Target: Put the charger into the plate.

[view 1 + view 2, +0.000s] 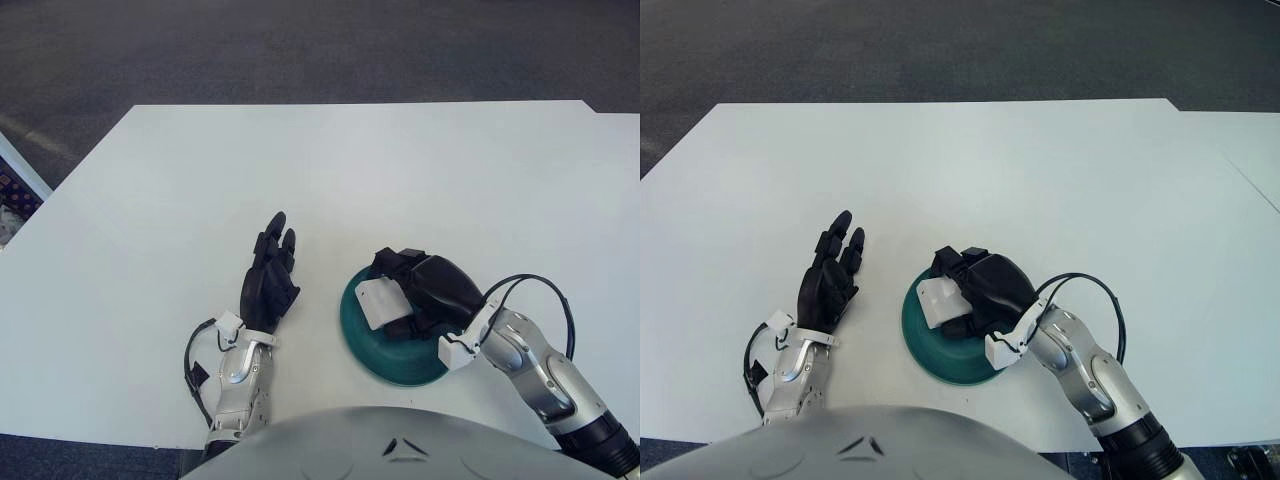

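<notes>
The white charger point(378, 300) is held in my right hand point(398, 293), whose dark fingers curl around it from above and below. The hand and charger are over the left part of the teal plate point(368, 352), which sits on the white table near its front edge. I cannot tell whether the charger touches the plate. The same shows in the right eye view: charger point(937, 300), plate point(923, 350). My left hand point(270, 275) shows on the table just left of the plate, fingers stretched out flat and holding nothing.
The white table point(340, 170) stretches wide beyond the plate and to both sides. A second white surface edge point(1255, 150) adjoins at the far right. Some clutter point(12, 200) shows past the table's left edge. Dark carpet lies beyond.
</notes>
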